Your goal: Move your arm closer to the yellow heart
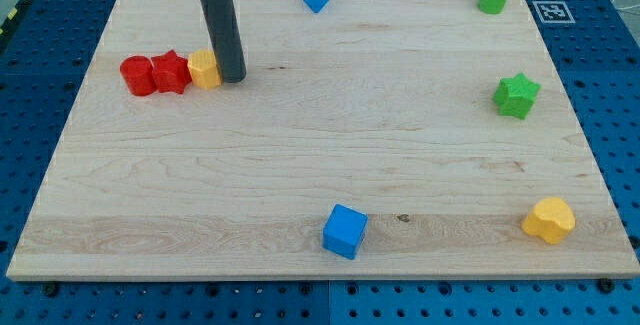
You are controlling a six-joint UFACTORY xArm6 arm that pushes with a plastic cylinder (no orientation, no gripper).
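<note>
My tip (232, 77) apparently touched a small yellow block (204, 68), well apart from the yellow heart-shaped block (549, 219); no jaws showed

My tip (232, 77) ends a dark, smooth rod (black collar above).

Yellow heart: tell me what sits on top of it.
Nothing sits on the yellow heart; its top is fully exposed near the board's lower right corner. My tip is far away, beside a small yellow block at the view's upper left.
</note>
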